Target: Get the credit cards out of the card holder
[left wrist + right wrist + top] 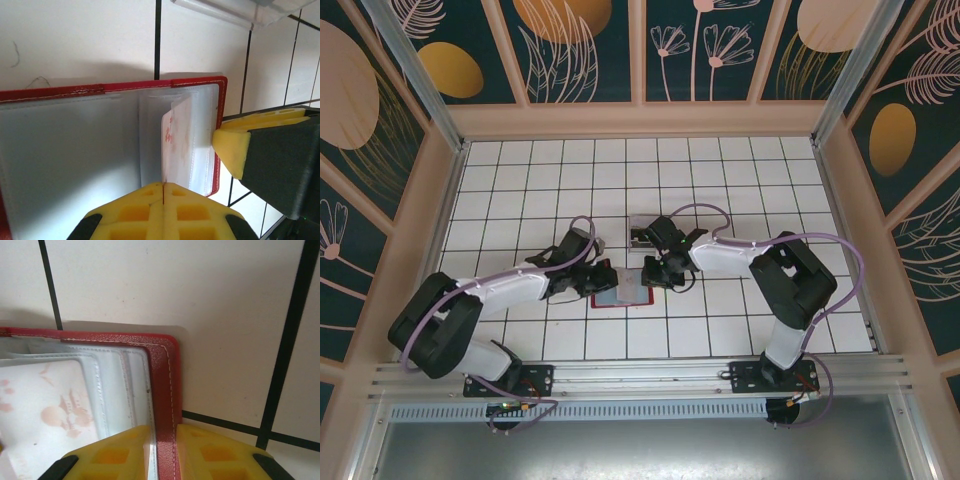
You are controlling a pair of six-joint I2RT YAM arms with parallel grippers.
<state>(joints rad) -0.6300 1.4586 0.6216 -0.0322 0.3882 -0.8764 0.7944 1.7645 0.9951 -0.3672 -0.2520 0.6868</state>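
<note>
The red card holder (620,296) lay open on the white tiled table (720,180), between the two grippers and just in front of a clear plastic box (638,235). The right gripper (162,440) stood narrow, with its yellow fingers on both sides of the red stitched cover near the holder's corner, opening. The left gripper (163,192) had its yellow pads pressed fully together at the edge of the clear sleeves; whether a sleeve was caught between them, I could not tell. Inside one sleeve sat a pale card (45,410) with a faint reddish print, too washed out to read.
</note>
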